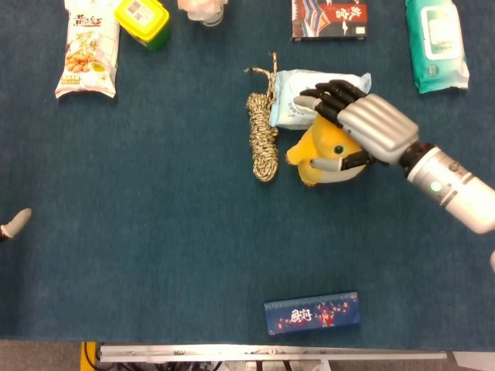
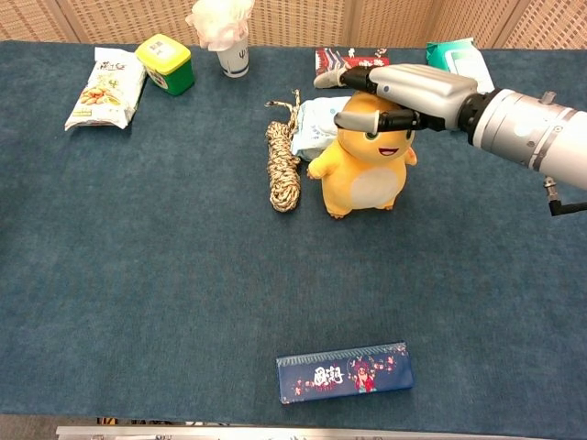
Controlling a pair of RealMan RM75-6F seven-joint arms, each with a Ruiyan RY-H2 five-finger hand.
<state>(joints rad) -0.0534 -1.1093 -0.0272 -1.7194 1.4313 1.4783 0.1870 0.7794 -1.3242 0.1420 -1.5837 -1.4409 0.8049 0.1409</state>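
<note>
The right hand (image 2: 404, 92) sits over the head of the yellow plush toy (image 2: 365, 174), thumb at the face and fingers curled over the crown; the hand is open, not grasping. The toy stands upright mid-table, beside the coiled braided rope (image 2: 282, 170) and in front of a soft tissue pack (image 1: 309, 89). The step appears to be stroking the toy's head; next, the open hand keeps moving over it. The left hand (image 1: 14, 224) shows only a fingertip at the table edge.

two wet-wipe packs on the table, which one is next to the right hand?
The pale blue wipe pack lying beside the rope coil, just behind the yellow plush under the right hand; the green pack lies apart.
</note>
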